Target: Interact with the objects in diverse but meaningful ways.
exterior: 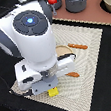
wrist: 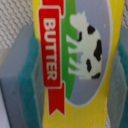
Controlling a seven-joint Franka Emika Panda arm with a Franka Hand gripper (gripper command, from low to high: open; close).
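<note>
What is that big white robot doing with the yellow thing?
The robot arm is bent low over a pale placemat, and its pincer is right down at a yellow butter packet. In the wrist view the butter packet, with a cow and a red BUTTER banner on it, sits between the two teal-padded fingers. They seem to be squeezing it, but whether they really grip it is hard to tell. Some wooden-handled cutlery lies on the mat, and a grey pot stands farther back.
</note>
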